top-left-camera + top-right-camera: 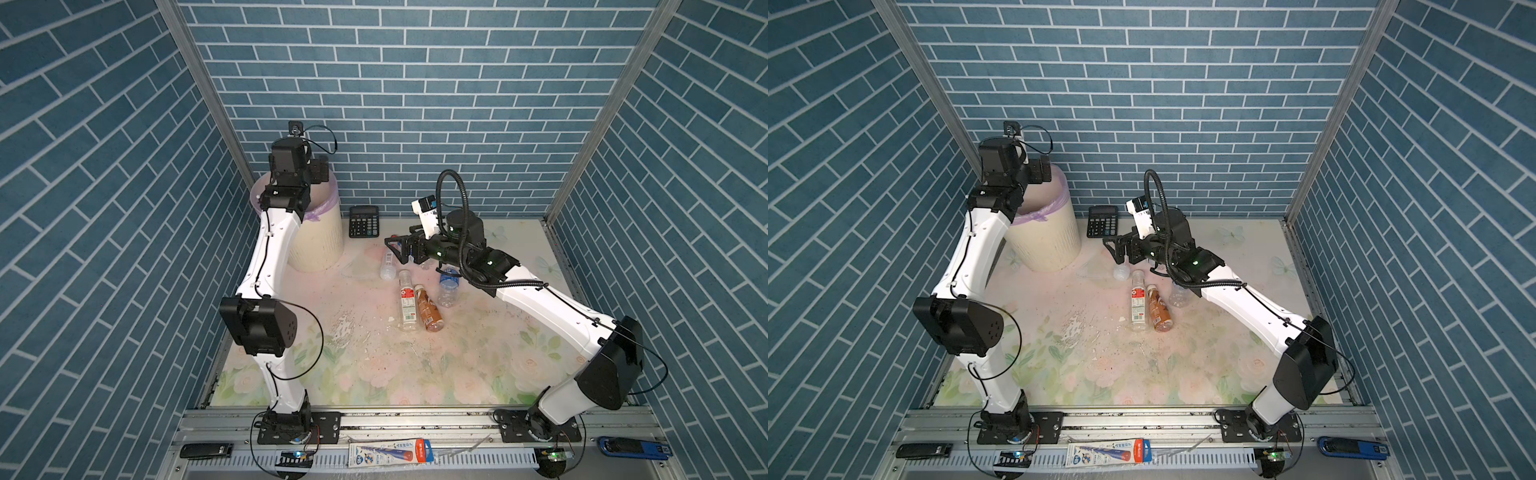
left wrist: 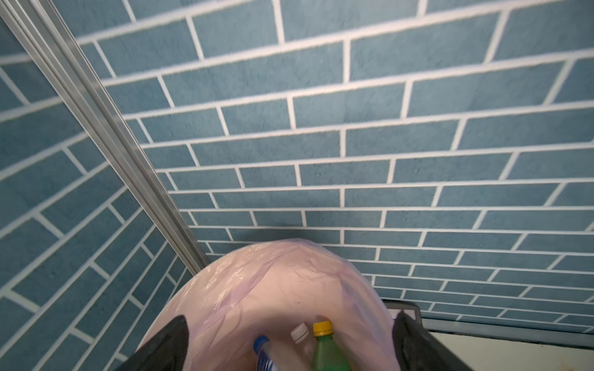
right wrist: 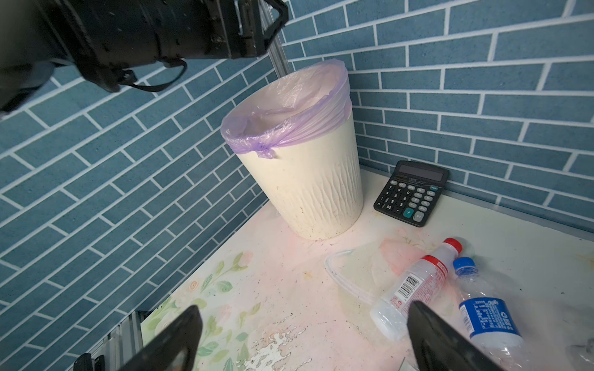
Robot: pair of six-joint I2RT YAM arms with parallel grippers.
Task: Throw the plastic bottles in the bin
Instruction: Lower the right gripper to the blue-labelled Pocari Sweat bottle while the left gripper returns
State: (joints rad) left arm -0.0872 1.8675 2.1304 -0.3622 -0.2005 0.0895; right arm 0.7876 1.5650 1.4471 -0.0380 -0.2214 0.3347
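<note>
Five bottles lie loose on the table, and at least three more sit inside the bin point(image 3: 308, 192), so we judge the job well along but not finished.

The left gripper point(image 2: 289, 318) hangs above the bin's mouth with its jaws spread wide and nothing between them. We read this as the dropping pose: high enough to clear the lilac liner, and far enough over the opening that whatever falls lands inside. Directly below it are a green bottle point(image 2: 328, 351) with a yellow cap, a white-capped one point(image 2: 299, 332) and a blue-capped one point(image 2: 265, 353).

The right gripper point(image 3: 303, 306) is well above the table, also wide open and empty, and it points toward the bin. We take the spread jaws as readiness to straddle a bottle's body.

The red-capped bottle point(image 3: 414, 286) lies on its side beneath and ahead of it. The base end shows just inside one finger point(image 3: 434, 337) (the one on the calculator point(image 3: 411, 192) side), and the cap points away. It is not squarely between the jaws, so we think the gripper would have to shift toward that finger and come down before closing.

A blue-labelled bottle point(image 3: 485, 311) lies just beside the red-capped one, beyond the same finger. Back along the right arm, a white-labelled bottle point(image 1: 407, 301) and a brown one point(image 1: 429, 311) lie side by side.
</note>
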